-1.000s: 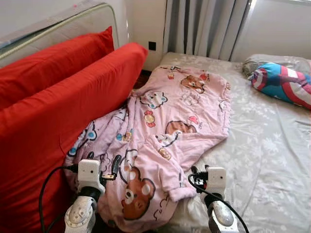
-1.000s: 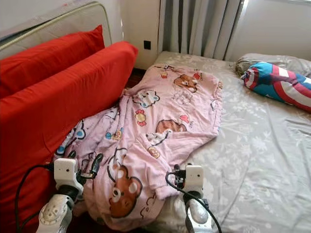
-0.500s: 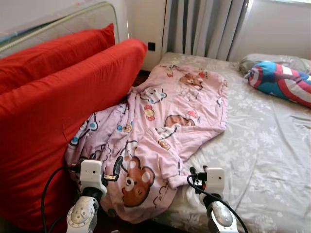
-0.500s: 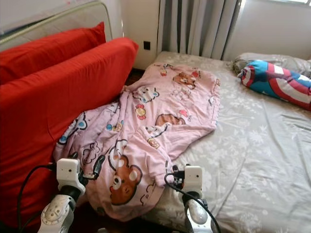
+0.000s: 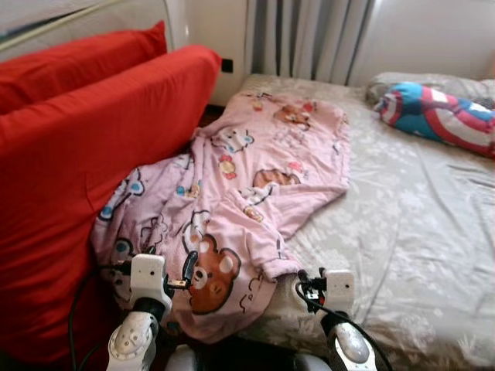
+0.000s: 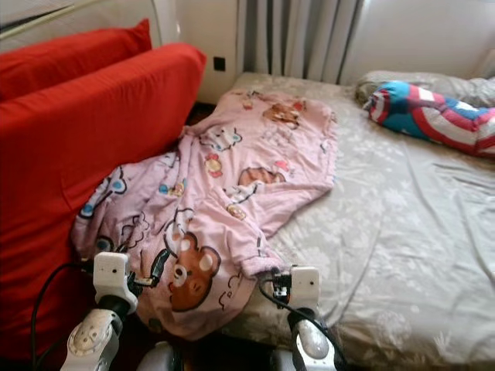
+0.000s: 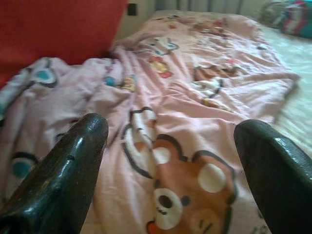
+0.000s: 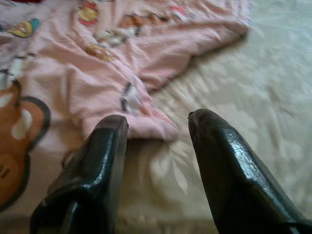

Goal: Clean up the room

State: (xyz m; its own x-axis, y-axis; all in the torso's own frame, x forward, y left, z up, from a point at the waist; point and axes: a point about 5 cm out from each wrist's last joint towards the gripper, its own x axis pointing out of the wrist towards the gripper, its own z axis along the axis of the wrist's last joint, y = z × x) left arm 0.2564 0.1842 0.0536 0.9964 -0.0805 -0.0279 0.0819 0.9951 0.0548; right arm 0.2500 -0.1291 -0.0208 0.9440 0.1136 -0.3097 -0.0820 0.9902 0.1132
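A pink blanket (image 5: 247,193) printed with cartoon bears lies crumpled across the near left part of the bed, its left edge bunched against the red cushions and its lower end hanging over the bed's front edge. My left gripper (image 7: 170,146) is open, its fingers (image 7: 63,165) spread wide just short of the blanket's bear print. My right gripper (image 8: 158,122) is open too, hovering over the blanket's rolled hem (image 8: 146,124) where it meets the sheet. Neither holds anything.
Two big red cushions (image 5: 85,147) stand on edge along the left. The grey floral bed sheet (image 5: 418,224) stretches to the right. A blue, red and white shield-pattern pillow (image 5: 437,112) lies at the far right, with grey curtains (image 5: 309,35) behind.
The whole picture has shifted: the camera has drawn back, so the bed's front edge and the blanket's hanging end now show. The blanket keeps its pose; both grippers have moved lower.
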